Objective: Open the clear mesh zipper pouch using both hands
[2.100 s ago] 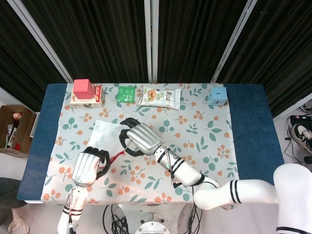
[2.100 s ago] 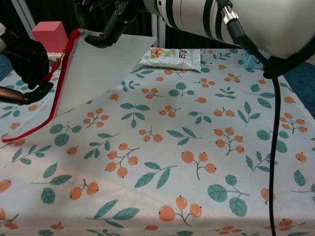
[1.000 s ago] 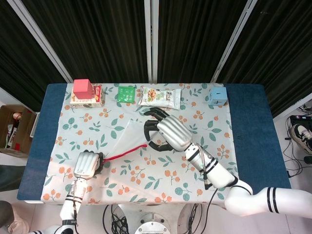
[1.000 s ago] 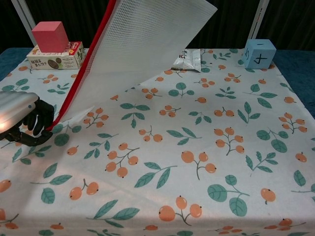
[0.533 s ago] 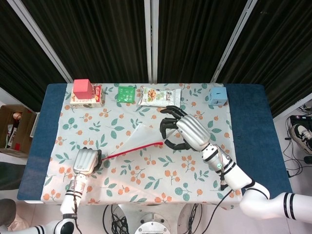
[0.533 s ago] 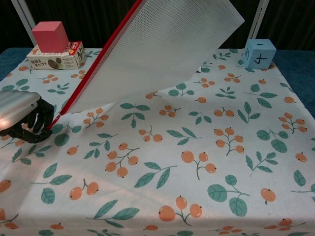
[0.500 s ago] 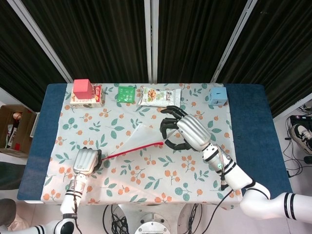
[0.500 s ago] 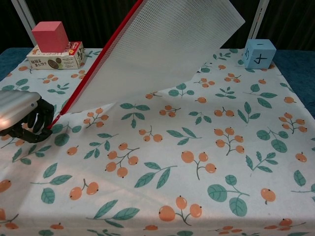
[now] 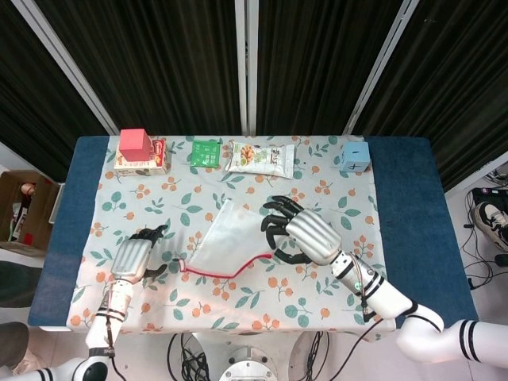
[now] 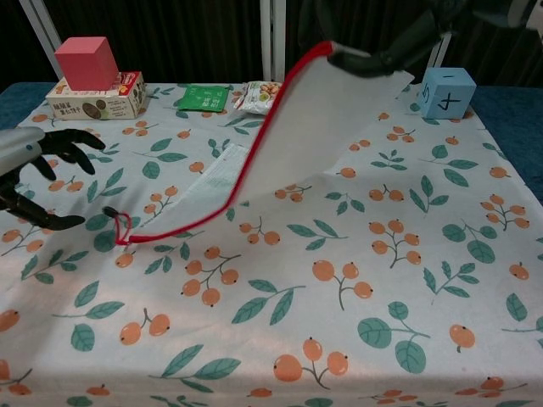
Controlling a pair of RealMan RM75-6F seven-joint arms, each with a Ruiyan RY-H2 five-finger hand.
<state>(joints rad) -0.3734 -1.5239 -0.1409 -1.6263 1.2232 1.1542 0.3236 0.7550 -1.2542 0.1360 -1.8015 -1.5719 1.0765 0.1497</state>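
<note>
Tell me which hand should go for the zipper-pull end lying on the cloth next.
Left, probably. The left hand is open right beside the zipper pull, while the right hand holds up the far end of the pouch.

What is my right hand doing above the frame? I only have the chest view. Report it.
Observer: In the head view the right hand curls over the pouch's right end, gripping the red zipper edge.
Operator: Now give me the left hand.
Observer: The whole left hand shows, fingers spread, holding nothing, apart from the zipper's loop.
Operator: Check the floor on the left.
Observer: A cardboard box stands beside the table there.
</note>
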